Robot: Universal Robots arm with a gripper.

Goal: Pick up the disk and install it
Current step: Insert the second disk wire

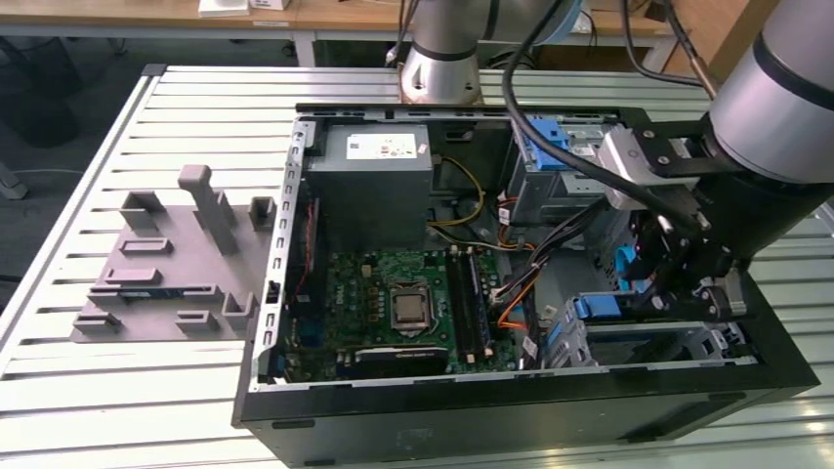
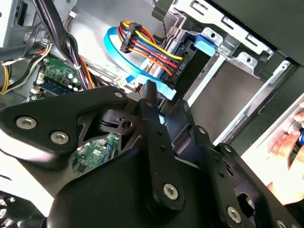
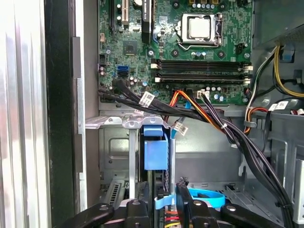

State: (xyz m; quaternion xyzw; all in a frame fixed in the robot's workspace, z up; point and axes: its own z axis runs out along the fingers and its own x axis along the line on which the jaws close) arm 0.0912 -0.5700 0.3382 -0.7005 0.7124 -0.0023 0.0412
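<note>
Hanging inside the open computer case (image 1: 521, 391) at the exterior view's right: gripper (image 1: 678, 283), lowered at the drive cage (image 1: 651, 342) near the case's front corner.

Item, disk (image 3: 155, 154): stands on edge in the cage slot, its blue end handle facing outward in the first wrist view, directly ahead of the gripper. In the second wrist view the disk (image 2: 194, 57) sits in the metal cage with a bundle of coloured power wires (image 2: 147, 45) and a flat blue data cable (image 2: 137, 71) plugged at its end.

Item, jaws: drawn close together around the disk's edge in both wrist views; whether they actually press on it cannot be told.

Item, motherboard (image 1: 404, 303): flat on the case floor, processor socket and memory slots exposed.

Item, grey stand (image 1: 170, 264): upright posts, on the slatted counter (image 1: 78, 391), right beside the case at the exterior view's left.

Item, hand (image 2: 287, 142): a person's, at the frame edge in the second wrist view.
</note>
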